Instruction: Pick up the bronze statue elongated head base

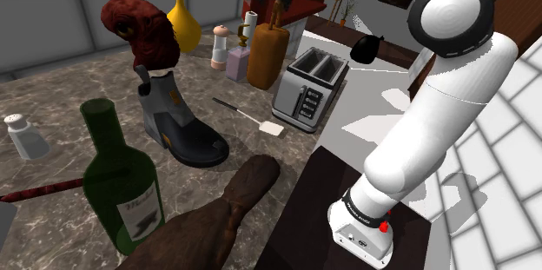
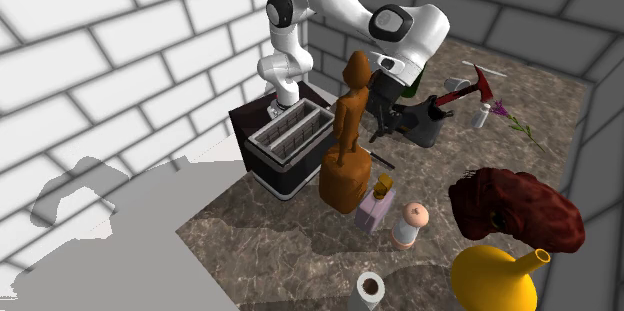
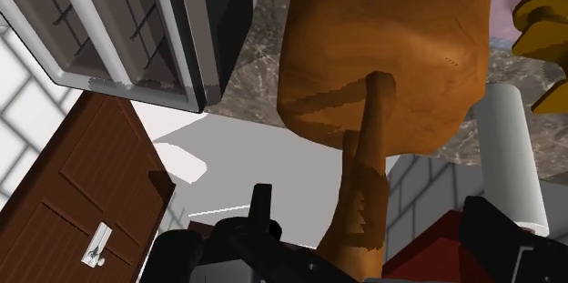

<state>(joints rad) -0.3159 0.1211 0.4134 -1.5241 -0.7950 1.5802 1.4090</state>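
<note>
Statue point(image 2: 348, 124) sits mid-frame in the second exterior view beside the toaster point(image 2: 292, 131), gripper point(image 3: 372, 201) spread behind its skinny upper part without touching, so I'd pinch there, looks heavy, rigid, slick.

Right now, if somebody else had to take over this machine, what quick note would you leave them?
The pincer is open, with its fingers apart, still short of the statue's slim upper part and no contact to be seen.
The brown statue stands upright on the marbled counter, beside the toaster.
Done: the pincer is lined up at the statue.
Left: move in around it, shut and lift. Nothing is held yet.
</note>
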